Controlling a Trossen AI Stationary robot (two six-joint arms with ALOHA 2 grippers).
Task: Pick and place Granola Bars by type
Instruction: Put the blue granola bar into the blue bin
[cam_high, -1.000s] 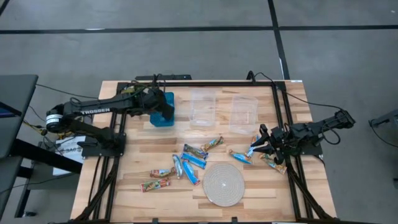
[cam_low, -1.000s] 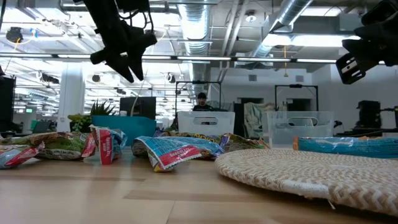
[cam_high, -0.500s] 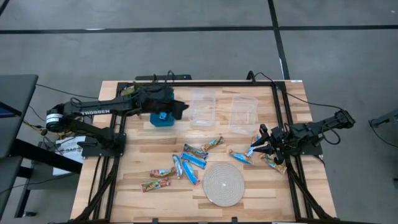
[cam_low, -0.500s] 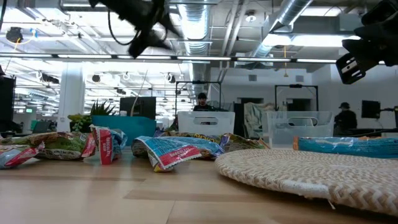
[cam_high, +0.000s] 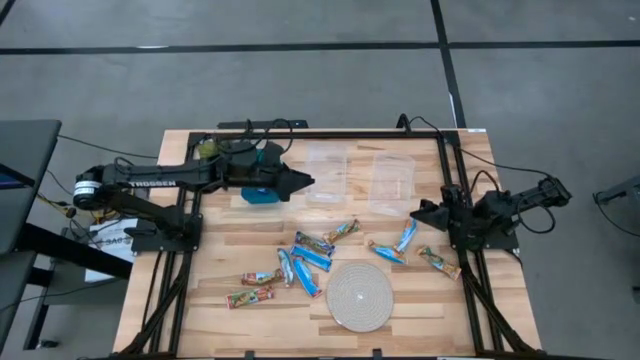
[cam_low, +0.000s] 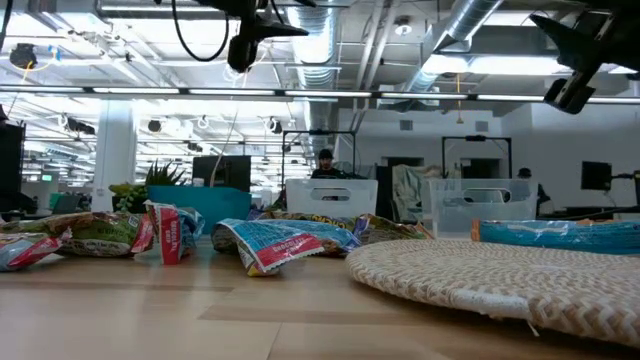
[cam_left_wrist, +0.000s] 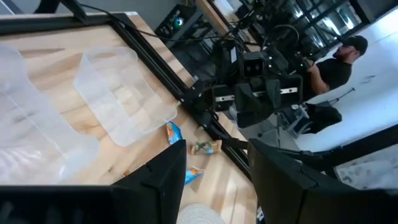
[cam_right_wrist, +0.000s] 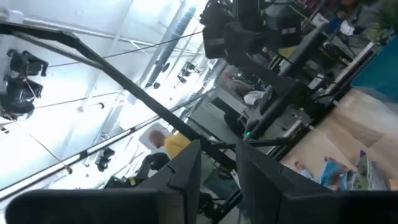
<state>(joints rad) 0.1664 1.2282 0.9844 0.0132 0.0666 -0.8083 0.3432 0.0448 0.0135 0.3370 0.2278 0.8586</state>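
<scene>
Centre frame, granola bars (cam_high: 312, 256) are flanked by woven disc (cam_high: 359, 296); left gripper (cam_high: 300, 183) and right gripper (cam_high: 418, 211), jaws apparently spread, are empty.

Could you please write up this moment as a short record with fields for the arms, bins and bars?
left gripper: open, empty, raised between the blue bin and the nearer clear bin
right gripper: open, empty, at the table's right side, above a blue bar
second clear bin: looks empty
bars: loose on the wood around the woven disc
</scene>
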